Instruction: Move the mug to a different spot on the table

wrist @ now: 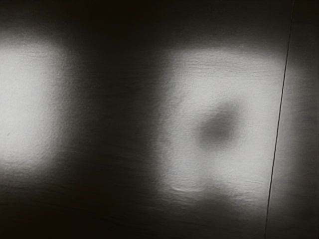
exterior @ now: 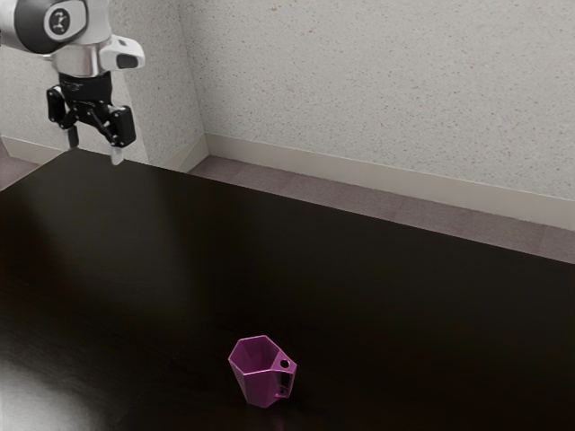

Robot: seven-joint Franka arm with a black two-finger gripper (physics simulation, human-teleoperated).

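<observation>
A magenta faceted mug (exterior: 262,370) stands upright on the dark table (exterior: 377,305) near its front edge, its small handle turned toward the exterior view's right. My gripper (exterior: 93,153) hangs high above the table's far left corner, well away from the mug. Its two fingers stand apart, open, with nothing between them. In the wrist view the glossy tabletop (wrist: 99,149) lies under my hand with pale reflections on it.
A speckled wall (exterior: 377,81) with a pale baseboard runs behind the table. A strip of brownish floor (exterior: 404,206) lies between the wall and the table's back edge. A thin line (wrist: 279,119) crosses the tabletop in the wrist view.
</observation>
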